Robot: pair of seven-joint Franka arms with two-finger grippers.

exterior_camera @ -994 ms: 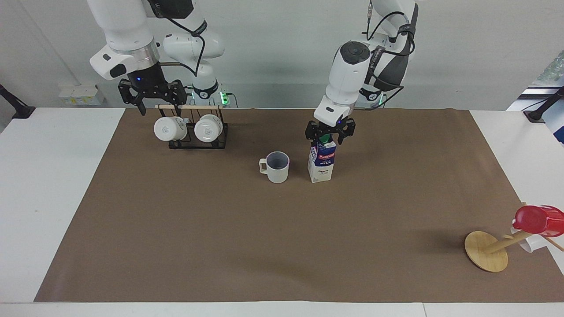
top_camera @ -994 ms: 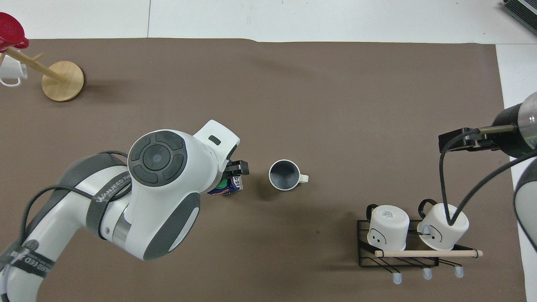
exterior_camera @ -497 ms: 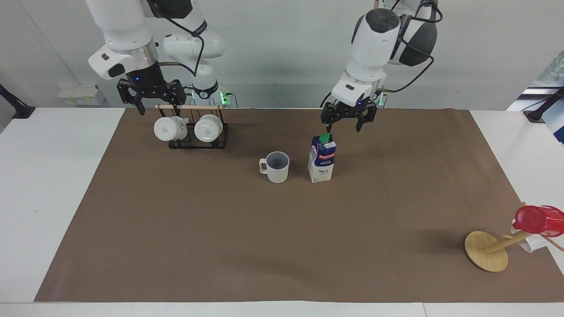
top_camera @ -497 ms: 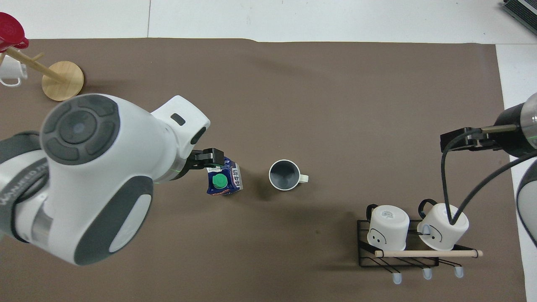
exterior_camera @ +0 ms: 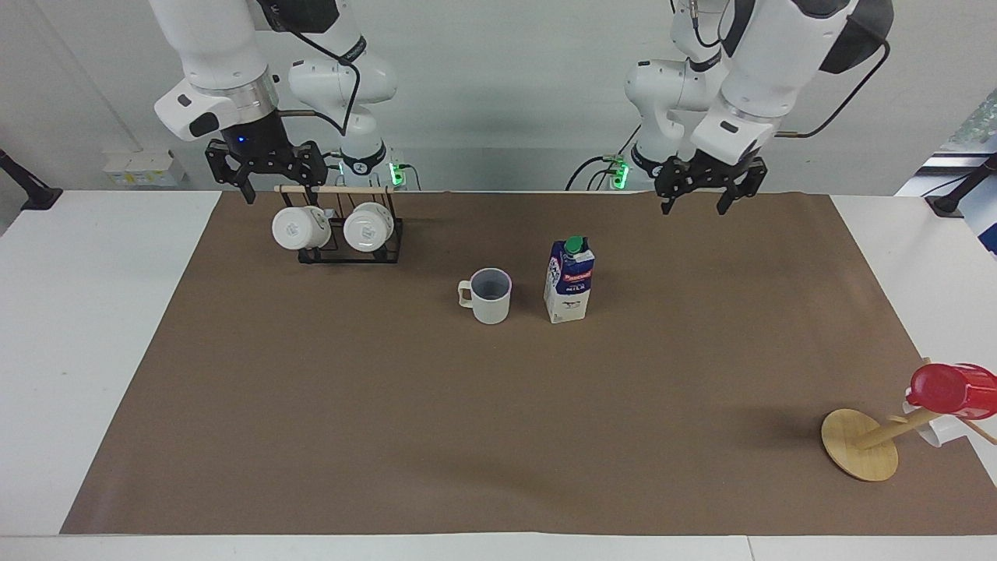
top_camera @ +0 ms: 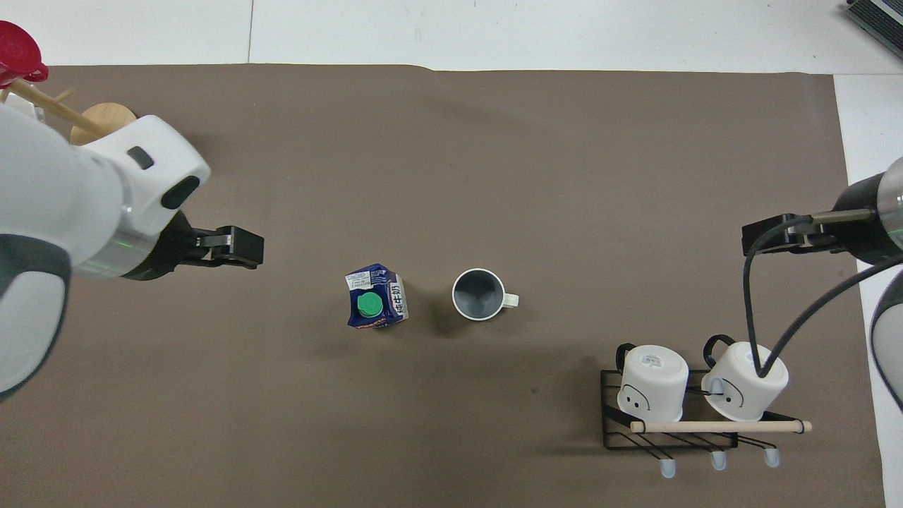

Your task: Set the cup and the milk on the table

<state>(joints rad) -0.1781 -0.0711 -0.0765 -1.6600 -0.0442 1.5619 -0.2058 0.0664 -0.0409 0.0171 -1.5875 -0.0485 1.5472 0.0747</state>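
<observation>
The off-white cup (exterior_camera: 491, 296) stands upright on the brown sheet of the table (exterior_camera: 467, 428), handle toward the right arm's end; it also shows in the overhead view (top_camera: 480, 294). The milk carton (exterior_camera: 568, 280) stands upright beside it, toward the left arm's end, green cap up (top_camera: 376, 305). My left gripper (exterior_camera: 705, 199) is open and empty, raised high over the sheet, well clear of the milk (top_camera: 240, 248). My right gripper (exterior_camera: 269, 183) (top_camera: 776, 236) is open and empty, waiting high over the sheet.
A black wire rack (exterior_camera: 350, 253) with a wooden bar holds two glossy white mugs (exterior_camera: 300, 227) near the right arm's base (top_camera: 670, 423). An upright wooden mug tree (exterior_camera: 861, 444) with a red cup (exterior_camera: 950, 389) sits at the left arm's end, farthest from the robots.
My left gripper has let go of the milk, risen, and drawn back toward the left arm's end. The milk and cup stay standing. The right arm has not moved.
</observation>
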